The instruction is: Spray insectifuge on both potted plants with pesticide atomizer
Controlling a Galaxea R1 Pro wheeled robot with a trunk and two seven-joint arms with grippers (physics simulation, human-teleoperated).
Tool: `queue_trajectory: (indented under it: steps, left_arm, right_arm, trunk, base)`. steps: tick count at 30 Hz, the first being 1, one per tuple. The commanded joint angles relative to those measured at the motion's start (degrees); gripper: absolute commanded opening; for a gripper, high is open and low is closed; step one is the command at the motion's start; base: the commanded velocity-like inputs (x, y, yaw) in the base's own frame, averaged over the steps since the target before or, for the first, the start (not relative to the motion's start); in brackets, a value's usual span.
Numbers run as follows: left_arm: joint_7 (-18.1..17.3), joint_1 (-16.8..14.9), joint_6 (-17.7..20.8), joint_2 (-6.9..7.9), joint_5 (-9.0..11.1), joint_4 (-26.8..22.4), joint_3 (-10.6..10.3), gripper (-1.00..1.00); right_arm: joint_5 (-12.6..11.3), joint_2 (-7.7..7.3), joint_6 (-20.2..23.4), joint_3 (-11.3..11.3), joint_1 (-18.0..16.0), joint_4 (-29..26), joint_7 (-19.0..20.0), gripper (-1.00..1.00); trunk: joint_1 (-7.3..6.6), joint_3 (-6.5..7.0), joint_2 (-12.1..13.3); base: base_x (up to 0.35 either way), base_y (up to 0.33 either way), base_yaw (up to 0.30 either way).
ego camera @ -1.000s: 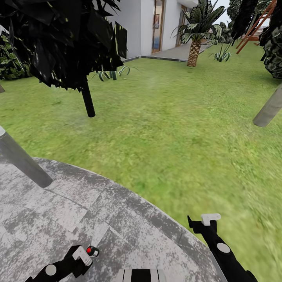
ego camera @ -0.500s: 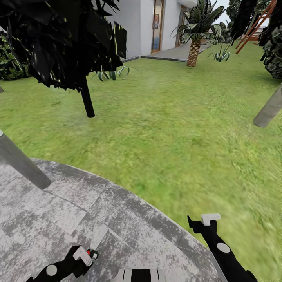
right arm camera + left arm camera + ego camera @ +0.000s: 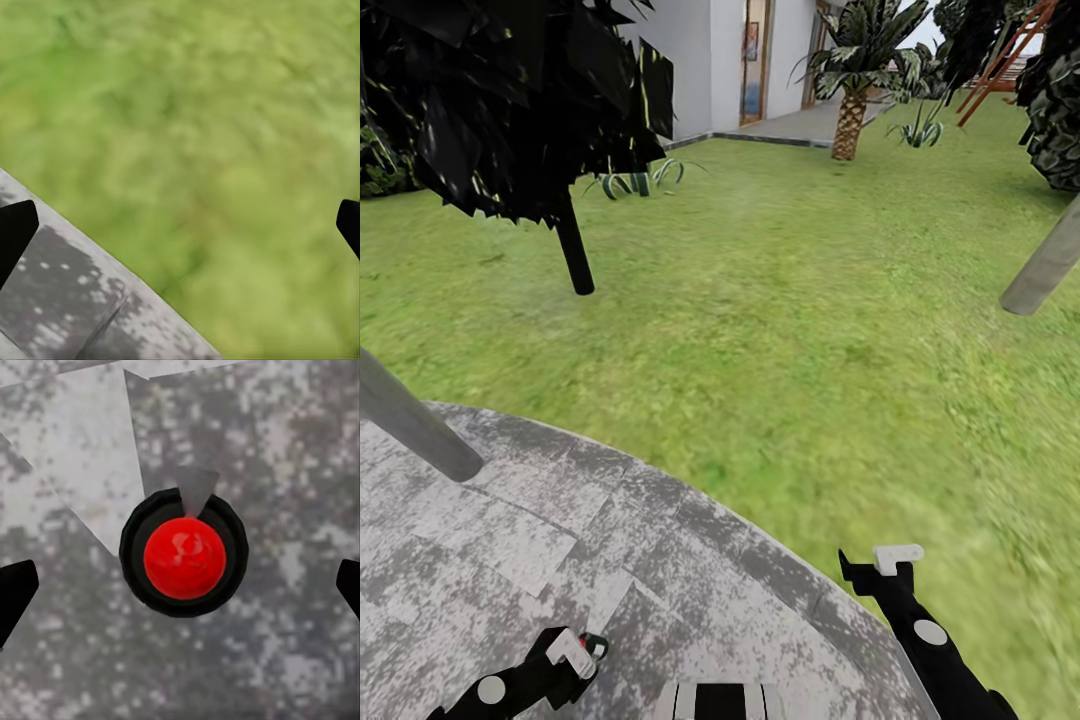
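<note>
Ahead of the patio [image 3: 560, 540], the lawn [image 3: 790, 300] lay open and unbroken up to the house [image 3: 700, 60], giving wide room through the middle. On the left side a dark shrub [image 3: 510, 90] on a thin black stem [image 3: 573, 250] overhung the grass, and a leaning grey post [image 3: 410, 420] crossed the patio edge, while another grey post [image 3: 1045, 265] and a dark bush [image 3: 1055, 110] closed the right side. Farther back, a palm [image 3: 850, 90] and low spiky plants [image 3: 635, 182] stood near the paved strip [image 3: 810, 125] by the house.
</note>
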Motion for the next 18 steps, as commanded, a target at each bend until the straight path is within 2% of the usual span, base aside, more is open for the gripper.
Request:
queue_trajectory:
  steps: [1, 7, 10, 18]
  left_arm:
    - [-0.3, 0.0, -0.3, -0.06, -0.5, 0.0, 0.5, 1.0]
    - [-0.3, 0.0, -0.3, -0.16, -0.6, 0.0, 0.4, 1.0]
    - [-0.3, 0.0, -0.3, -0.14, -0.5, 0.0, 0.4, 1.0]
    - [-0.3, 0.0, -0.3, -0.05, -0.5, 0.0, 0.4, 1.0]
  right_arm:
    - [0.0, -0.01, -0.1, 0.0, 0.0, 0.0, 0.0, 1.0]
    - [0.0, -0.01, -0.1, 0.0, 0.0, 0.0, 0.0, 1.0]
    - [0.0, -0.01, -0.1, 0.0, 0.0, 0.0, 0.0, 1.0]
    - [0.0, -0.01, -0.1, 0.0, 0.0, 0.0, 0.0, 1.0]
  trunk:
    - [-0.01, -0.09, 0.0]
    - [-0.01, -0.19, 0.0]
    - [0.07, -0.85, -0.1]
    - [0.07, -0.86, -0.1]
  base:
    - [0.0, 0.0, 0.0]
    - [0.0, 0.0, 0.0]
    - [0.0, 0.0, 0.0]
    - [0.0, 0.0, 0.0]
